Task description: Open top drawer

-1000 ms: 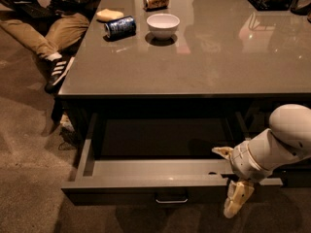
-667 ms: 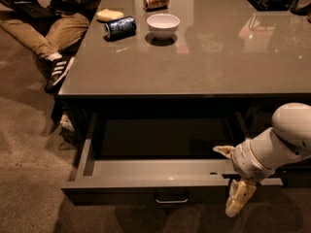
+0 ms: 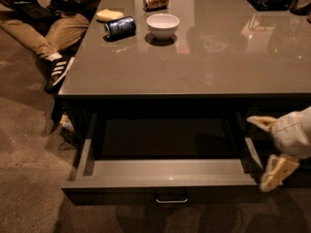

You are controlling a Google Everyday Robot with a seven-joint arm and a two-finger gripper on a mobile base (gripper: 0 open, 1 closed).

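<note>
Grey table [image 3: 194, 67], top drawer [image 3: 165, 171] left of jaws

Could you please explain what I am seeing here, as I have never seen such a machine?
It is one view, looking down at a grey table from its front. The white shape at the right is a robot's arm; its tool, two pale fingers spread open, holds nothing beside the right end of the pulled-out top drawer. On the table: a white bowl, a blue can on its side, a second can, a yellow lump. A person sits on the floor, left.
</note>
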